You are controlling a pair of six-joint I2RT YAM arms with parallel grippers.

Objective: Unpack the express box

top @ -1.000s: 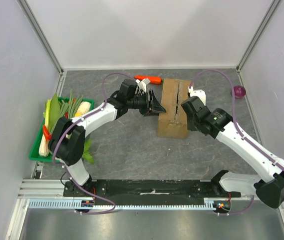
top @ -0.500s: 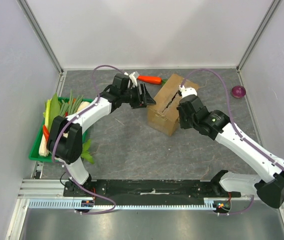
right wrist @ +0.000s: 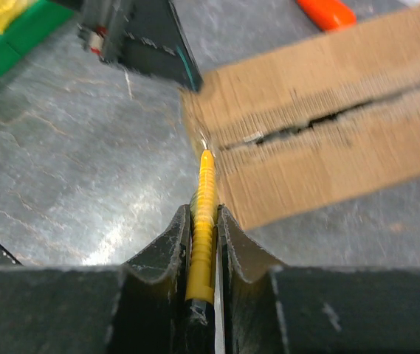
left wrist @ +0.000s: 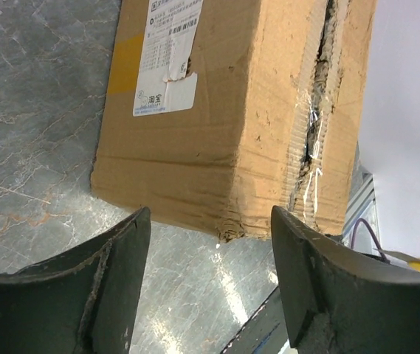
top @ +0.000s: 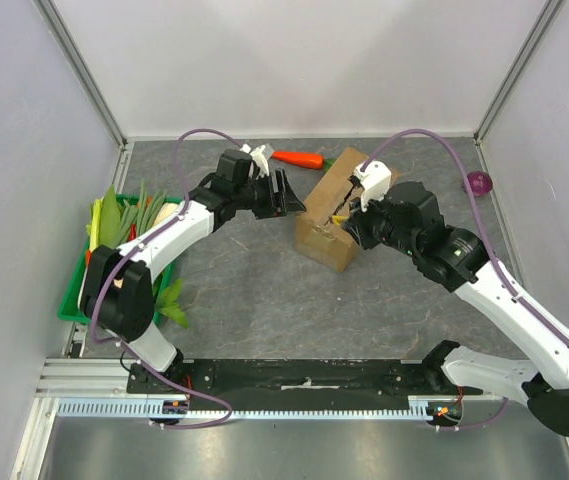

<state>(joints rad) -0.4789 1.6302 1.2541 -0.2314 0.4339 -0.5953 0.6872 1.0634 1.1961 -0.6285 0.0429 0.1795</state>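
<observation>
The express box lies tilted on the grey table, flaps shut, a ragged slit along its top seam. Its white-and-blue label shows in the left wrist view, on the box's side. My left gripper is open and empty, just left of the box; its jaws stand wide apart a short way off the box's corner. My right gripper is shut on a yellow ribbed cutter, whose tip is at the near-left end of the box's seam.
An orange carrot lies behind the box's left end. A purple onion sits by the right wall. A green tray of vegetables stands at the left wall. Grey walls close in the table on three sides.
The box has swung from straight to slanted. My left gripper has drawn back left, away from it. My right gripper has moved to the box's near-left end with the cutter.
</observation>
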